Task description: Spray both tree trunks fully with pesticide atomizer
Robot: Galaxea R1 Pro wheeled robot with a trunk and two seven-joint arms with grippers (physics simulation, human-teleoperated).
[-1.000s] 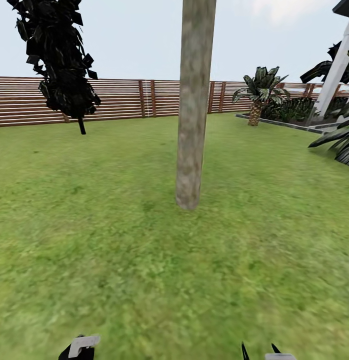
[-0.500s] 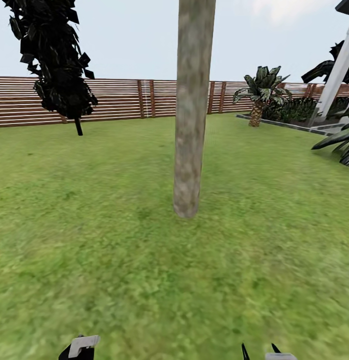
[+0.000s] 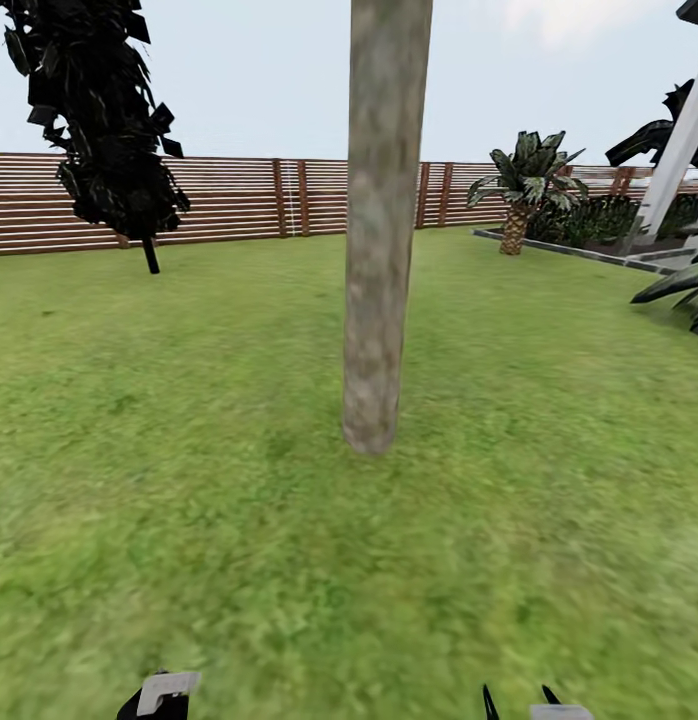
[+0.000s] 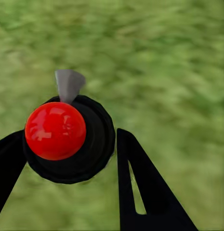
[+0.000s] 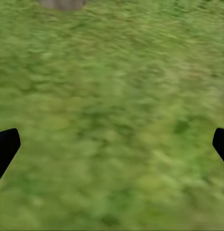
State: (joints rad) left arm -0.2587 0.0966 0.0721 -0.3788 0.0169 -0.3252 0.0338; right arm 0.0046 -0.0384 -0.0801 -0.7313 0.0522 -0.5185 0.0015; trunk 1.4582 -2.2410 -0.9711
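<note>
1. Atomizer (image 4: 68, 139): black round body, red ball top, small grey nozzle, pinched between the left gripper (image 4: 68, 159) fingers, low above the grass (image 3: 189, 500).
2. Right gripper (image 5: 112, 144): fingers spread wide, pointing down at lawn.
3. Tree trunk (image 3: 379, 230): mottled grey-brown, directly ahead.

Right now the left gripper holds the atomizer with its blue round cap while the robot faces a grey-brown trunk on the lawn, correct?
Not quite: the cap is red, not blue. The left wrist view shows the left gripper around the atomizer, whose round cap is glossy red. The rest holds: the head view shows the grey-brown trunk ahead on the lawn.
</note>
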